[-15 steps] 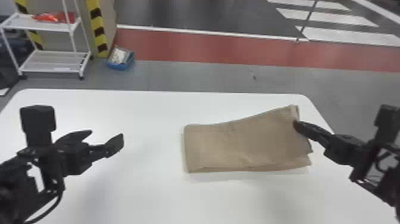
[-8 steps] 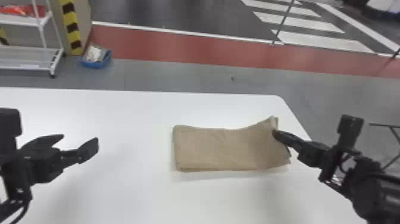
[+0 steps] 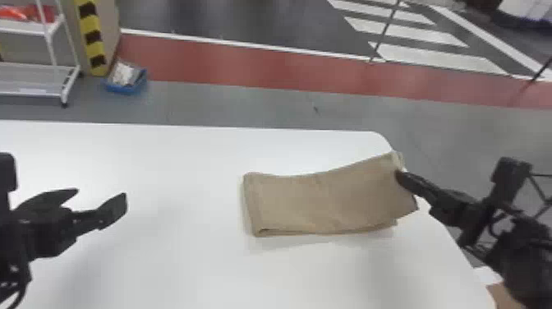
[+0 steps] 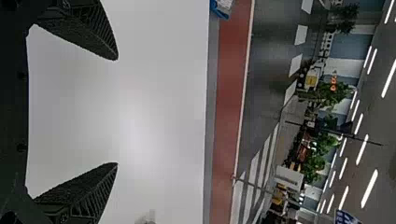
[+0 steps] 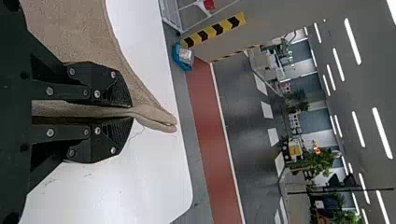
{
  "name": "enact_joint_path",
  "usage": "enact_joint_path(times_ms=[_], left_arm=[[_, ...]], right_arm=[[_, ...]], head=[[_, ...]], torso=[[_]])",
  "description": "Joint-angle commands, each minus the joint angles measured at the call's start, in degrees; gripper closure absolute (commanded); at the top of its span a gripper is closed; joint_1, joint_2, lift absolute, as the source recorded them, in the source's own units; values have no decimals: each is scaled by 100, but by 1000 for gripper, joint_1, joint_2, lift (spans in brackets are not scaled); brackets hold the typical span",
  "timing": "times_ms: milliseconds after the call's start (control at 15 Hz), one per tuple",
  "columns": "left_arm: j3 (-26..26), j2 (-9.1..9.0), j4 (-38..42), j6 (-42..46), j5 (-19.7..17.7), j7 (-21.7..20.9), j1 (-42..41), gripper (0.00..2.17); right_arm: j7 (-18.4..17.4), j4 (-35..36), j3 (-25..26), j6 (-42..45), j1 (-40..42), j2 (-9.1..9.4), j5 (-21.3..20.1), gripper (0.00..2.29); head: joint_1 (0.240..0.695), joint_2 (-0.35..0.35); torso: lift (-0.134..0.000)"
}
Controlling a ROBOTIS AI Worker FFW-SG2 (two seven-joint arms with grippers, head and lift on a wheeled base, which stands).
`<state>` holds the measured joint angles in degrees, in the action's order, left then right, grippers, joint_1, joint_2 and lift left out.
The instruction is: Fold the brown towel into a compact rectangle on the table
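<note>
Towel [image 3: 328,201] folded flat and oblong, one end slightly raised.

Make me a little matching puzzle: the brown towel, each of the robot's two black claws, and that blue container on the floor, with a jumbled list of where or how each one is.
1. Folded brown cloth towel
2. Black two-fingered left gripper
3. Black two-fingered right gripper
4. Open blue container

A. Jaws apart, nothing between them
B. On the grey floor beyond the white table
C. In layers, one end pinched
D. Jaws closed on fabric

Pairs: 1-C, 2-A, 3-D, 4-B
</note>
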<state>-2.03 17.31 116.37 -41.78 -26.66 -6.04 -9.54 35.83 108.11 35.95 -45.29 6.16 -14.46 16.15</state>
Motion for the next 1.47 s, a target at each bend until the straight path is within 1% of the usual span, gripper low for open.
enact_joint_path(times_ms=[0,67,133,200,267,400,467,600,733,800,867,1067,1133,1267,1333,1400], left_arm=[[-35,0,-9,-2,38,-3,5,80],[-26,0,-9,-2,38,-3,-4,80],[1,0,0,-2,38,-3,-39,80],[27,0,0,-37,29,-20,-74,80],[71,0,26,-37,29,-20,-110,80],[124,0,70,-72,29,-29,-136,80],[80,0,70,-72,29,-29,-118,80],[-149,-35,70,-72,47,-3,14,80],[-571,-70,53,-72,135,94,216,80],[-755,-97,17,-72,170,164,277,80],[-826,-132,-44,-72,161,191,321,80],[-887,-149,-150,-72,161,191,383,80],[-843,-149,-114,-90,117,182,374,80],[-914,-149,-71,-301,73,182,312,87],[-1028,-176,-71,-301,56,191,312,90],[-1195,-246,-97,-301,-32,217,304,93]], right_arm=[[64,-774,-264,384,-256,-172,-200,991],[91,-1073,-413,455,-423,-189,-376,984],[82,-1345,-527,507,-554,-180,-526,660],[91,-1530,-536,490,-642,-180,-631,80],[91,-1591,-527,490,-634,-137,-657,-1],[82,-1442,-176,718,-423,22,-499,22],[73,-1117,70,771,-282,189,-385,43],[12,-528,492,1017,78,391,-148,43],[-24,-255,852,1298,351,567,-16,46],[3,-246,870,1281,447,558,-16,46],[108,-246,861,1298,509,549,-16,46],[135,-62,562,1439,790,575,-16,46],[135,-27,492,1509,790,628,-33,46],[135,-35,431,1738,790,698,-86,49],[135,-35,431,1791,817,734,-113,49],[135,-35,422,1931,887,742,-113,49]], head=[[695,-306],[695,-311],[695,-312],[695,-309],[695,-306],[695,-303],[695,-306],[695,-322],[695,-350],[695,-350],[695,-350],[695,-350],[695,-350],[695,-350],[695,-350],[695,-350]], torso=[[-124],[-124],[-124],[-124],[-124],[-124],[-124],[-124],[-124],[-124],[-124],[-124],[-124],[-124],[-124],[-124]])
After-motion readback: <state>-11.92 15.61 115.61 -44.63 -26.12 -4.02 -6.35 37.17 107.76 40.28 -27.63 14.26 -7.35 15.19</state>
